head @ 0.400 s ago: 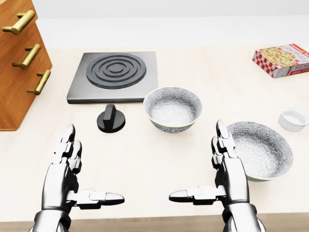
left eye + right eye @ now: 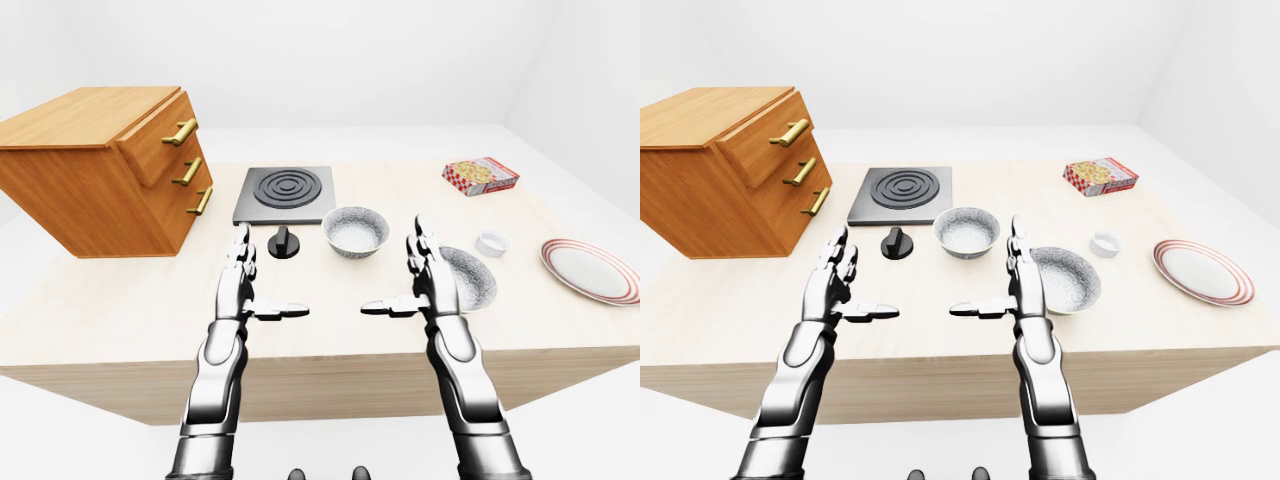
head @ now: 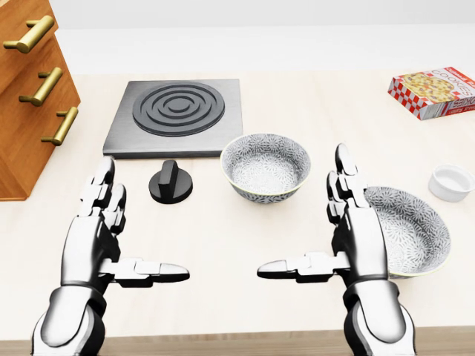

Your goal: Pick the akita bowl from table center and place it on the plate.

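A patterned grey-white bowl (image 3: 266, 166) stands at the table's middle, at the hotplate's lower right corner in the head view. A second, wider patterned bowl (image 3: 413, 231) sits to its right, partly hidden by my right hand. The red-rimmed plate (image 2: 592, 270) lies at the far right of the table. My left hand (image 3: 137, 230) is open, fingers up and thumb pointing inward, below and left of the middle bowl. My right hand (image 3: 308, 222) is open the same way, below and right of that bowl, beside the wider one. Neither hand touches anything.
A wooden drawer cabinet (image 2: 100, 170) stands at the left. A dark hotplate (image 3: 177, 115) and a black knob (image 3: 171, 182) lie left of the middle bowl. A red-checked box (image 3: 434, 90) and a small white ramekin (image 3: 451, 182) are at the right.
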